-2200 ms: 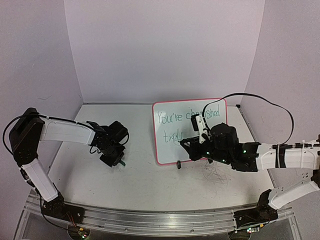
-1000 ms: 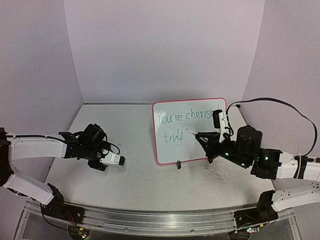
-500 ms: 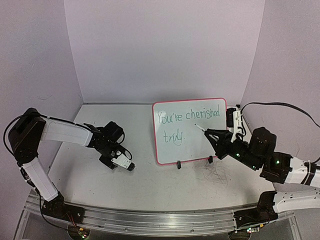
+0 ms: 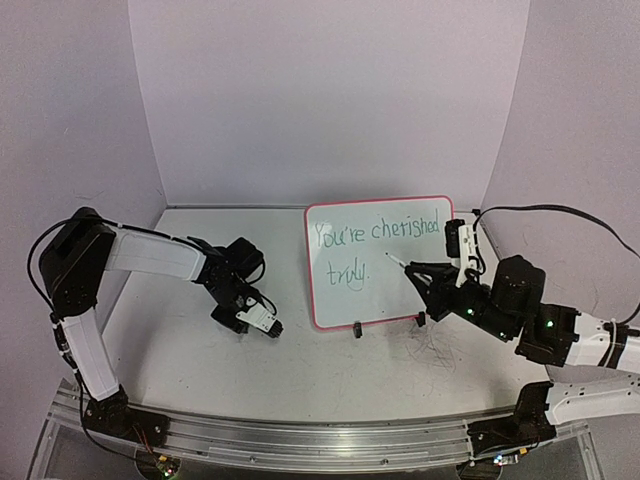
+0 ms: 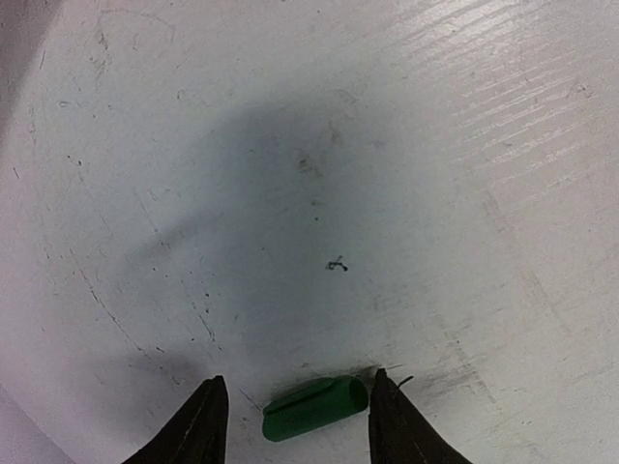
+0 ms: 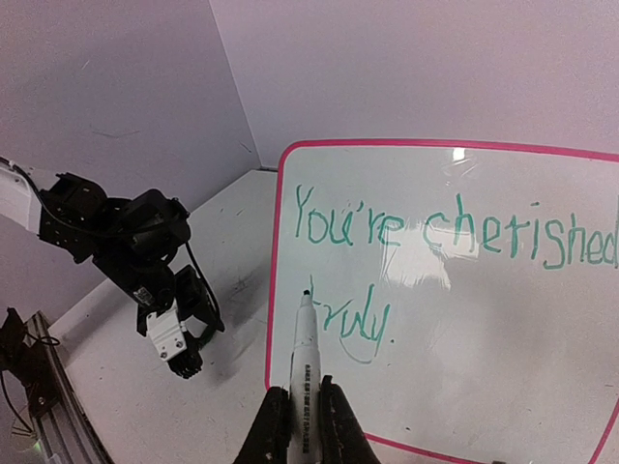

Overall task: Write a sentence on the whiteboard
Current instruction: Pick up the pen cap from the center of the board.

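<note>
Whiteboard work looks finished: the small pink-framed glossy white board [image 4: 380, 262] carries the green cursive sentence [image 6: 455, 227] across its upper half. Just before the board, my right gripper [image 6: 303, 406] is clamped on the slim white marker [image 6: 304, 348], tip seemingly off the surface. Left of the board, my left gripper [image 5: 295, 387] straddles the small green cap [image 5: 314, 408], jaws apart; I should lower squarely before closing.

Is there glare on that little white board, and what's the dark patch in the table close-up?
Right wrist view: a bright glint near the top edge of the whiteboard and a pale sheen across the sentence. Left wrist view: the patch is a soft shadow on the table, above the green cap between the left gripper's fingers. Top external view: even light, no glare.
</note>
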Robot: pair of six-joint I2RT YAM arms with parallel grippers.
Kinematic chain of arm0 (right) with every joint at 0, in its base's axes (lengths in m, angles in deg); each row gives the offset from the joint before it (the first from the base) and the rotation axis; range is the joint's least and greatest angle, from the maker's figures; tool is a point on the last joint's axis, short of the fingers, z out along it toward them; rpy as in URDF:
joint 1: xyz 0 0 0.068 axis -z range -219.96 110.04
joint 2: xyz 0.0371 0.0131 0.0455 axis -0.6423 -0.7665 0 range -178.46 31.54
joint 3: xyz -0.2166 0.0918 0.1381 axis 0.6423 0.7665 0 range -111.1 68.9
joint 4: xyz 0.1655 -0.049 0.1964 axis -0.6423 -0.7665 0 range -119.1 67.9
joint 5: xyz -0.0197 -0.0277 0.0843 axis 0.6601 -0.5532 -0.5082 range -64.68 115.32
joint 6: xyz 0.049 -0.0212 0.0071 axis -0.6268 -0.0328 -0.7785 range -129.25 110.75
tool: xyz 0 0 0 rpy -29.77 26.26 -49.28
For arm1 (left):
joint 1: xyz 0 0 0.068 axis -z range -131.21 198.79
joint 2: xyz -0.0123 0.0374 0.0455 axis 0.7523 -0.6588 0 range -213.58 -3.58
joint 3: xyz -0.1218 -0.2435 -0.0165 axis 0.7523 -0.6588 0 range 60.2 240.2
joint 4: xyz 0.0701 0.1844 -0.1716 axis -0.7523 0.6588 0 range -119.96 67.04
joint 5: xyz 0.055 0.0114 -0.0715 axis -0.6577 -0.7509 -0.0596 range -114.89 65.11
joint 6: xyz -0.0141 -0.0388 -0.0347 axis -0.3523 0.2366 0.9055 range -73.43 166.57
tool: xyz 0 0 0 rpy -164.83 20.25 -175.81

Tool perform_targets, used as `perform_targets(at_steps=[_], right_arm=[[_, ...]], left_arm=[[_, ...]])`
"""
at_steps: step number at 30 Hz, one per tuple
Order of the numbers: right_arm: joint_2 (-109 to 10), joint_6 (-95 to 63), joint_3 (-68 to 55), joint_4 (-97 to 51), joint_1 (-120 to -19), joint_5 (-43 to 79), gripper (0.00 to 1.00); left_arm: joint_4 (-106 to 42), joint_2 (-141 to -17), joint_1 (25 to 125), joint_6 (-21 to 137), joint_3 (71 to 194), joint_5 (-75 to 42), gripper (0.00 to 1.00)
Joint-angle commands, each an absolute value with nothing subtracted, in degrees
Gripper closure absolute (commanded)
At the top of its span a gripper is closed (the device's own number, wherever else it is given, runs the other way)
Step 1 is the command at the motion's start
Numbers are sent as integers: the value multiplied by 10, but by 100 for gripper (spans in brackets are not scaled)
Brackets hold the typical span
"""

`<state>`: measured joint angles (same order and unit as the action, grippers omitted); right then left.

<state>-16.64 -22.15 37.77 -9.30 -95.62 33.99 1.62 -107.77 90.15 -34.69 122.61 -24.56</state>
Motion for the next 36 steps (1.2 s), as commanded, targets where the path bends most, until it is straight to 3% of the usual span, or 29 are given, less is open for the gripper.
perform_targets(at_steps=[1,5,8,11,18,22,27,36], right_arm=[[-150,-223,372,-70,-959,344,100],[-141,-224,375,-71,-959,347,100],[-139,-225,377,-71,-959,348,100],[-142,-225,377,-69,-959,348,100],[-149,-225,379,-61,-959,343,100],[-152,-225,379,-59,-959,343,100],[-164,-226,374,-55,-959,336,100],[-167,-227,371,-53,-959,336,100]], left_arm=[[57,-1100,901,-327,1248,-243,53],[75,-1105,886,-297,1256,-240,60],[82,-1104,879,-266,1258,-232,72],[99,-1111,874,-215,1269,-223,75],[134,-1124,872,-107,1307,-183,70],[139,-1113,865,-53,1326,-143,56],[141,-1101,849,-33,1319,-154,50],[154,-1114,816,-62,1315,-163,49]])
